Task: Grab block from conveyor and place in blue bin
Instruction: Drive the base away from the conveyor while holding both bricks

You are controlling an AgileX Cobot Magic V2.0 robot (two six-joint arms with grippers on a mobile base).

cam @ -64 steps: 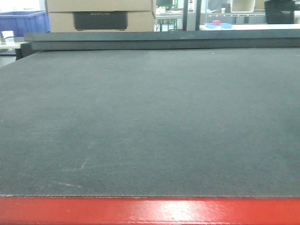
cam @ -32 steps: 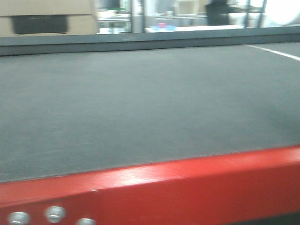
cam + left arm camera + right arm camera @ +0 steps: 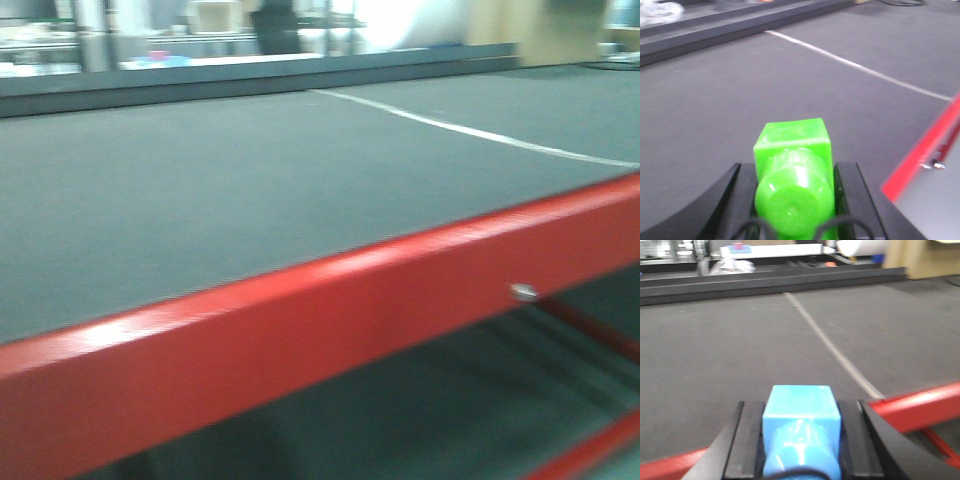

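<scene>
The left pincer is closed on the green block. Its two black fingers press the block's sides, so a flat face points forward and a rounded green part sits back toward the wrist. I judge that this side grip on flat faces keeps the block from twisting during a carry. The right pincer likewise clamps a blue block between its fingers.

Ahead of and below both pincers spreads the dark belt of the conveyor bench. A pale seam line crosses it ahead and to the right of the left pincer. Just off that pincer's right runs the red frame edge, which suggests the grab is done and only the placing remains. The blue bin shows in no view now, but earlier it showed at the left, beyond the bench's far edge.
</scene>
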